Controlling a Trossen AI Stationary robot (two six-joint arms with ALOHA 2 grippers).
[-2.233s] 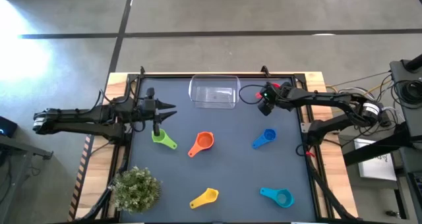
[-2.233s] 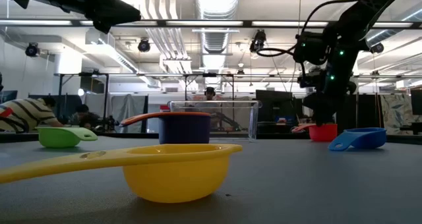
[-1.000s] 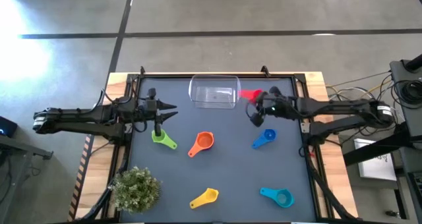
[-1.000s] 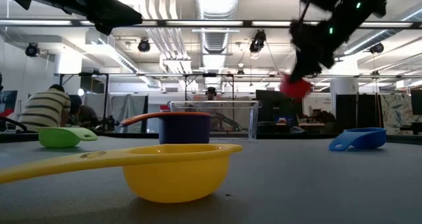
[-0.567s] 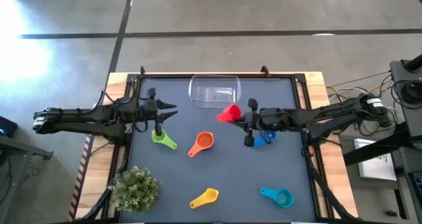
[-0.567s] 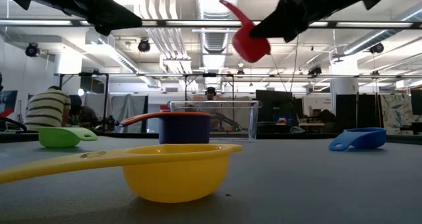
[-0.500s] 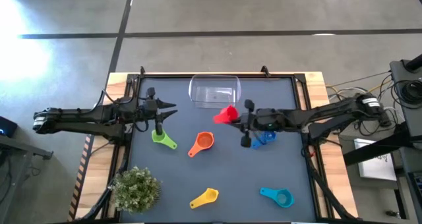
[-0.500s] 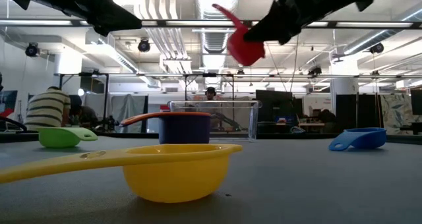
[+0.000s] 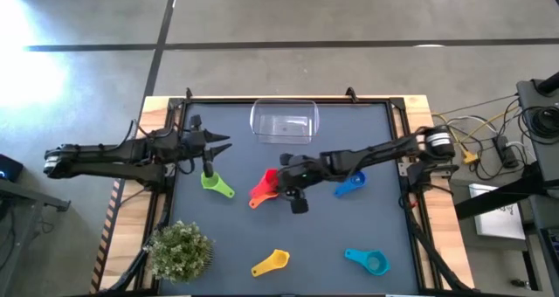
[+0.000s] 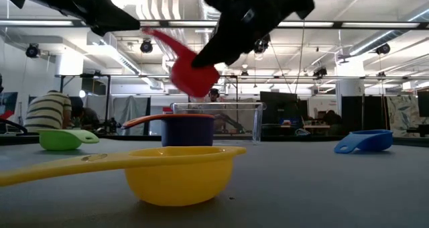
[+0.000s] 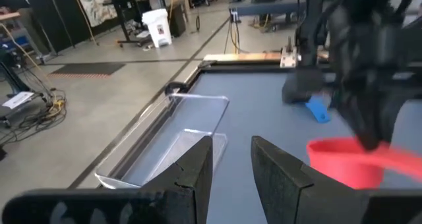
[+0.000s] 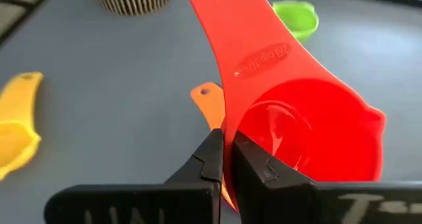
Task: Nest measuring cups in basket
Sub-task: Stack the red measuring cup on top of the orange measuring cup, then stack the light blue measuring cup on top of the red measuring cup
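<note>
A dark desk [image 9: 288, 245] framed in wood carries the scattered set, with the clear basket [image 9: 284, 122] standing empty at its far edge, midway between the two arms. The right arm reaches across the middle of the desk, and the right claw [image 12: 223, 159], pinched tight on the rim of the red measuring cup [image 9: 265, 186], holds that cup in the air directly over the orange measuring cup [image 9: 270, 189]. The low view shows the red cup tilted, handle raised, well clear of the surface.

By the look of it, the step in hand is stacking rather than binning: the red cup appears headed into the orange one, not the basket. The next move would call for levelling the red bowl, centring it over the orange bowl and lowering before letting go; a tilted release could tip either cup.

The left claw [image 11: 232, 159] hangs over the desk's left side above the green measuring cup [image 9: 212, 183], its two fingers a narrow gap apart with nothing between them in its own wrist view.

The remaining cups lie apart on the desk: the blue measuring cup [image 9: 350, 183] beside the right arm, the teal measuring cup [image 9: 369, 260] toward the near right corner, and the yellow measuring cup [image 9: 272, 262] near the front. A potted plant [image 9: 181, 250] sits at the near left corner.
</note>
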